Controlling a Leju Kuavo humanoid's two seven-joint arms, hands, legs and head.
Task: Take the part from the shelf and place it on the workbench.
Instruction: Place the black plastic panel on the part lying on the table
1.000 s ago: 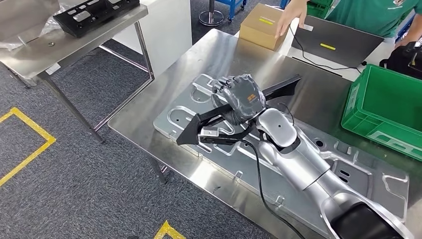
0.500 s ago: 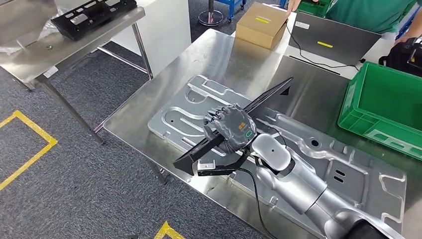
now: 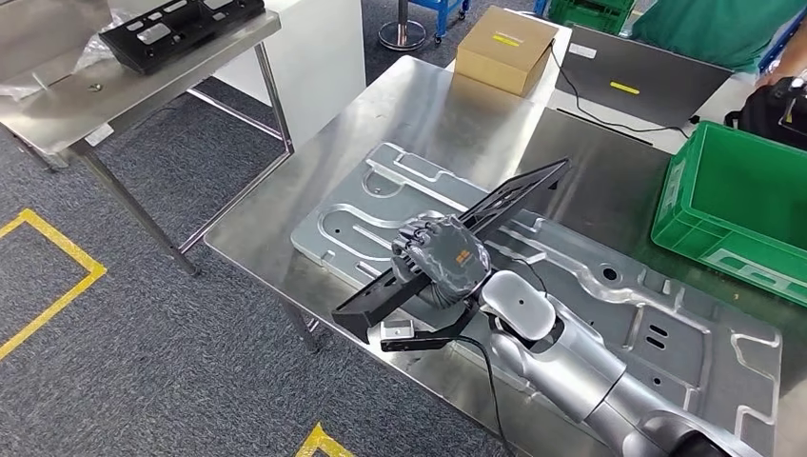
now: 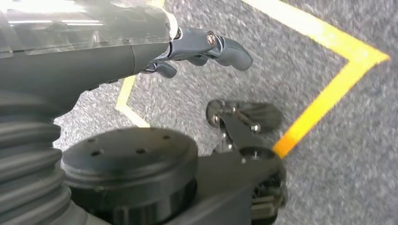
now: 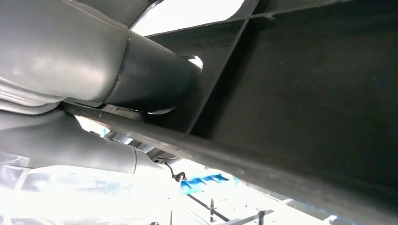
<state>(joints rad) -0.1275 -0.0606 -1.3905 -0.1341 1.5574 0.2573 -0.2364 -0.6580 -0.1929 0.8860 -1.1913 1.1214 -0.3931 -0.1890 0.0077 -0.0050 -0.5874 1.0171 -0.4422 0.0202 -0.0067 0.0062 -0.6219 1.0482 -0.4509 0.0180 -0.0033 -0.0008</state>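
Observation:
My right hand (image 3: 442, 255) grips a long, flat black part (image 3: 519, 188) around its middle, over the near-left portion of the steel workbench (image 3: 428, 114). The part lies diagonally above a stamped silver metal panel (image 3: 609, 286), and its near end reaches the bench's front edge. I cannot tell whether it touches the panel. Up close in the right wrist view, the dark ribbed part (image 5: 305, 93) sits against my fingers (image 5: 150, 84). My left hand (image 4: 206, 47) hangs over the grey carpet with nothing in it, fingers loosely bent.
A green crate (image 3: 742, 209) stands at the bench's right side. At the far end are a cardboard box (image 3: 504, 48) and an open laptop (image 3: 647, 76), with a person (image 3: 714, 19) behind. A side table (image 3: 114, 95) at the left carries a black tray (image 3: 181, 24).
My right hand has drawn the black part down and toward the bench's near-left edge. The person's hand has left the cardboard box.

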